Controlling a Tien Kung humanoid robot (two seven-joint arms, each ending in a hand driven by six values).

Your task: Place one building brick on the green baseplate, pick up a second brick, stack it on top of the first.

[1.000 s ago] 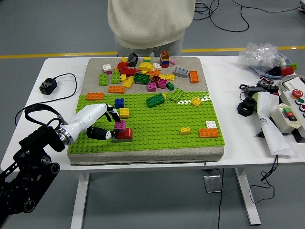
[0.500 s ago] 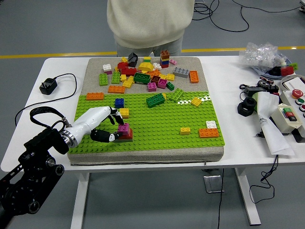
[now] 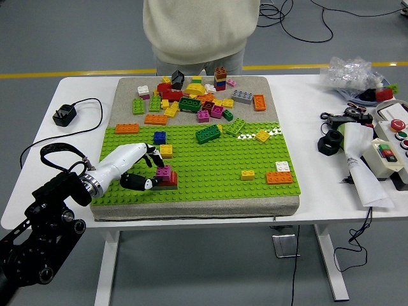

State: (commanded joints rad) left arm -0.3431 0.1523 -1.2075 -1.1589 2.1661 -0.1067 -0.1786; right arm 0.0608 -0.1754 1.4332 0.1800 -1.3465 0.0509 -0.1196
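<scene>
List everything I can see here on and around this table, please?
pink brick: one, pink, on the red brick, at the fingers
red brick: one, red, on the baseplate's near left
green baseplate: one, green, on the grey mat
loose bricks: many, mixed colours, piled on the mat's far end
blue brick: one, blue, on the baseplate's far left
orange brick: one, orange, baseplate's right
power adapter: one, black, table's left
control box: one, white with buttons, table's right
person: one, cream top, far side
left hand: one, white with black fingers, closed on the pink brick
</scene>
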